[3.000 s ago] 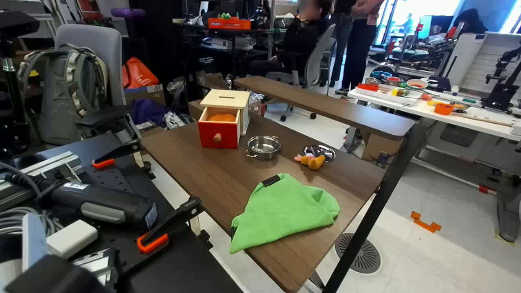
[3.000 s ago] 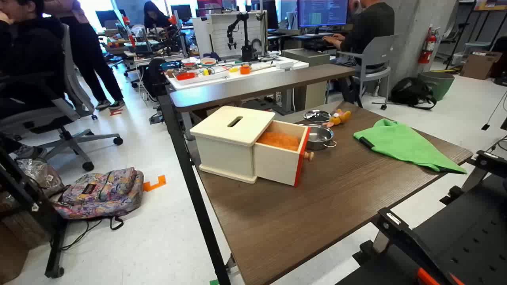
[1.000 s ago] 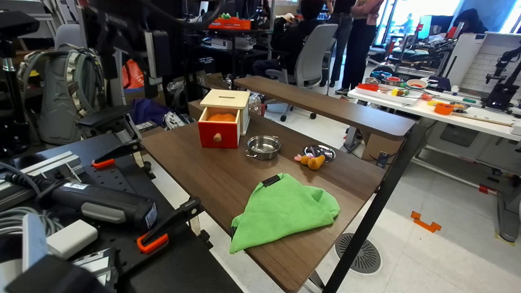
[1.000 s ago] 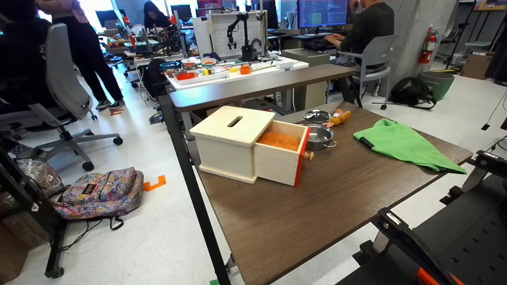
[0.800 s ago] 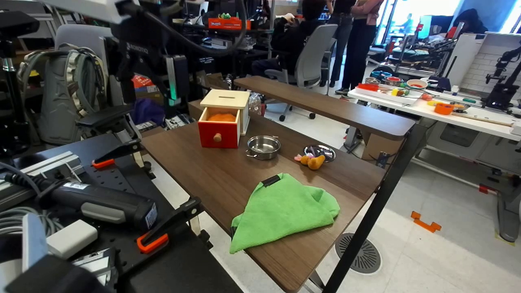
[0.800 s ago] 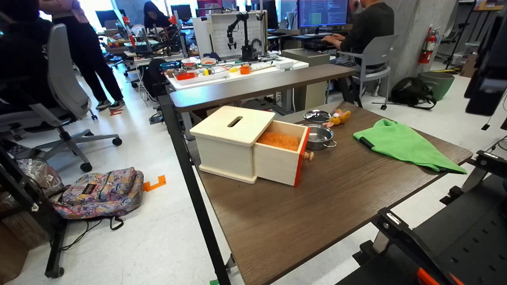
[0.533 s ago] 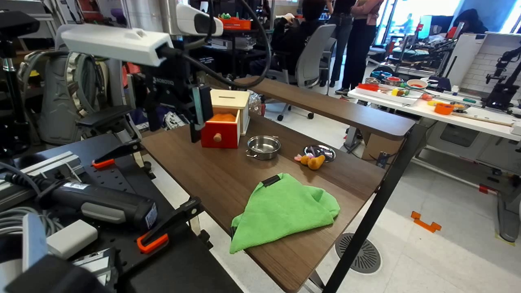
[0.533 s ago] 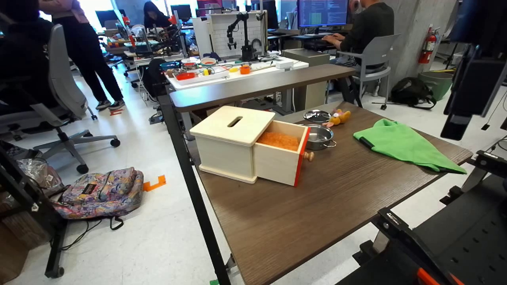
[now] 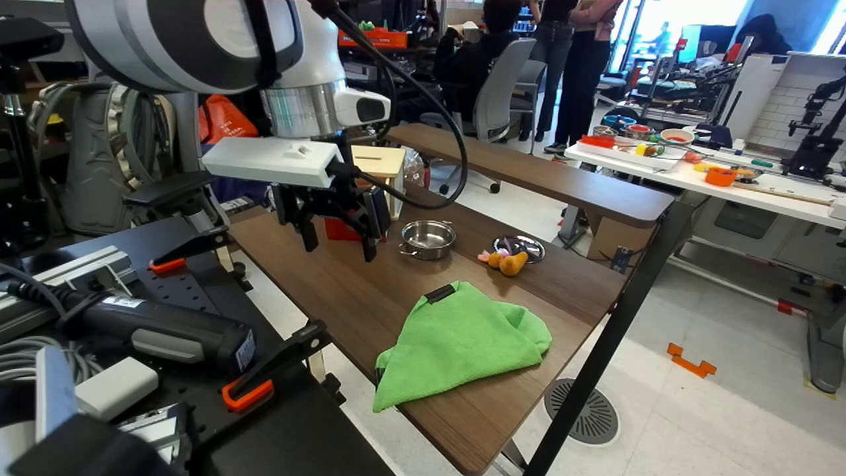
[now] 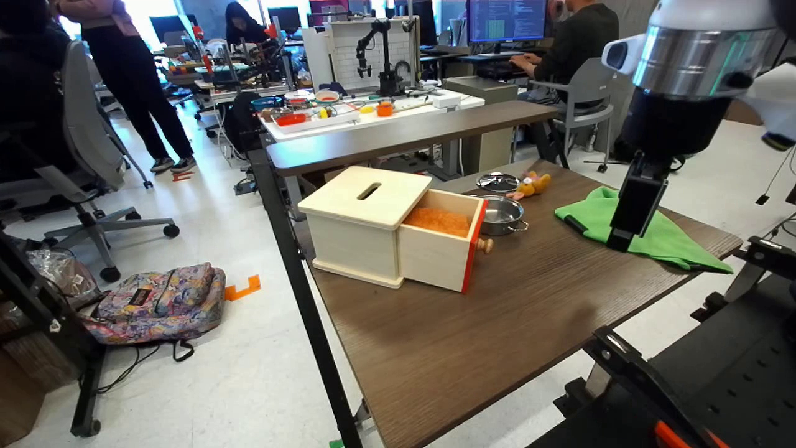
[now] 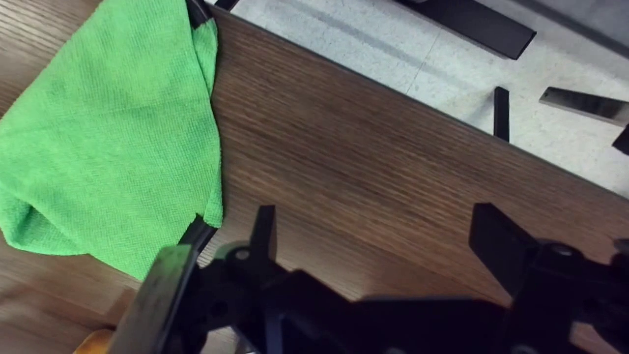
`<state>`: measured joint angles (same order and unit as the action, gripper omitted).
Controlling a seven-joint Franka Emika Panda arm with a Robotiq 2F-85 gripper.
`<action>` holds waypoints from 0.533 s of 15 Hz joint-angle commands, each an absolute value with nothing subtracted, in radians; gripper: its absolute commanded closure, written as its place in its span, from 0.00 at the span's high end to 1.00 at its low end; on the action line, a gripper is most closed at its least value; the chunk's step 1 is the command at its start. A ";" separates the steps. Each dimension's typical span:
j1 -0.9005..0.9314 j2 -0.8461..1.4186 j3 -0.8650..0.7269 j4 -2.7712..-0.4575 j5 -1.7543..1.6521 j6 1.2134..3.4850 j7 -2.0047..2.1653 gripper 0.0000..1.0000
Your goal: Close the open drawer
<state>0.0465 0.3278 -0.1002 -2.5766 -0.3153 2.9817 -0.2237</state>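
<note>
The drawer sticks out of its tan wooden box, with orange material inside. Its red front and round wooden knob face my arm's side. In an exterior view the red front is partly hidden behind my gripper, and the box top shows behind it. My gripper also shows edge-on in an exterior view, above the table, well apart from the knob. In the wrist view the gripper is open with bare table between its fingers; the drawer is out of view there.
A metal bowl stands beside the drawer. A shiny lid and an orange plush toy lie further along. A green cloth lies on the table. A raised shelf runs along one table edge.
My arm has come into view and moved forward and down over the table, between the clamps and the drawer. The drawer, box, bowl and cloth have not moved.
</note>
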 commanded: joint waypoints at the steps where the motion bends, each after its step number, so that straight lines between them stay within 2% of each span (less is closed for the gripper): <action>1: 0.043 0.357 -0.091 -2.551 -0.311 2.983 -0.217 1.00; 8: 0.044 0.380 -0.089 -2.535 -0.310 2.983 -0.217 1.00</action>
<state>0.0468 0.3807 -0.0920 -2.5365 -0.3096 2.9854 -0.2164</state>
